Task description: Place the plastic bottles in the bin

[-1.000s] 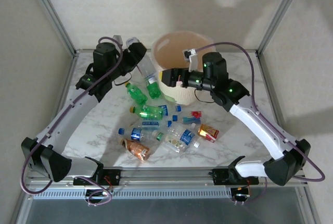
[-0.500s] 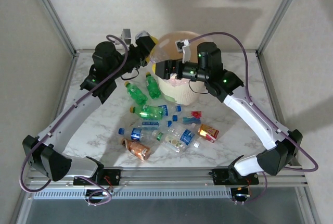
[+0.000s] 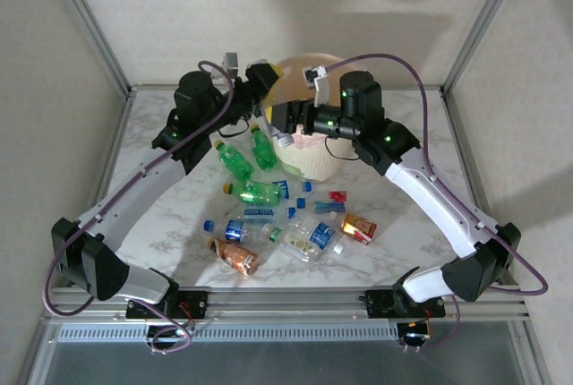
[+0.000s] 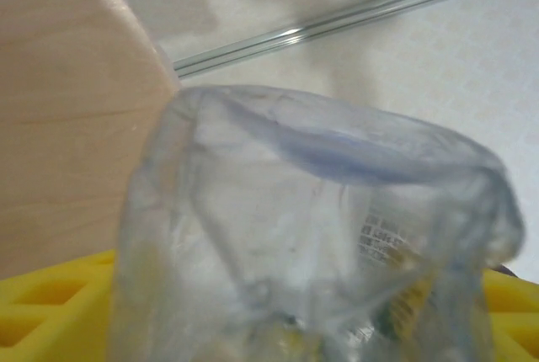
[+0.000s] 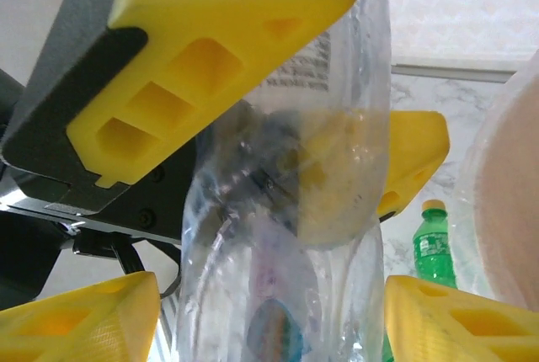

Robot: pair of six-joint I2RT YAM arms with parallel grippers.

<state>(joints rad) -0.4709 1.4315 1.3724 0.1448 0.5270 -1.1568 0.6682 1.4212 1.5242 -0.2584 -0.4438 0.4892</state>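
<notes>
Left gripper (image 4: 278, 320) grasps a clear bottle (image 5: 286, 210) at the left rim of the bin (image 3: 313, 163). Right gripper (image 5: 269, 328) straddles the same bottle, but we can't tell if its pads press yet. It looks like a handover, so we'd want one firm grip before the other lets go, then a drop well inside the rim. The bottle is thin, crumpled, see-through plastic and likely slippery. The bin is textured and tapered, with a pinkish liner. The other bottles (image 3: 260, 192) lie on the marble table (image 3: 403, 251).

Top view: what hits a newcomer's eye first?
Both arms meet at the bin's left rim, the left gripper and right gripper bracketing one clear bottle with yellow fingers. Nearer the bases, loose bottles litter the marble table.
</notes>
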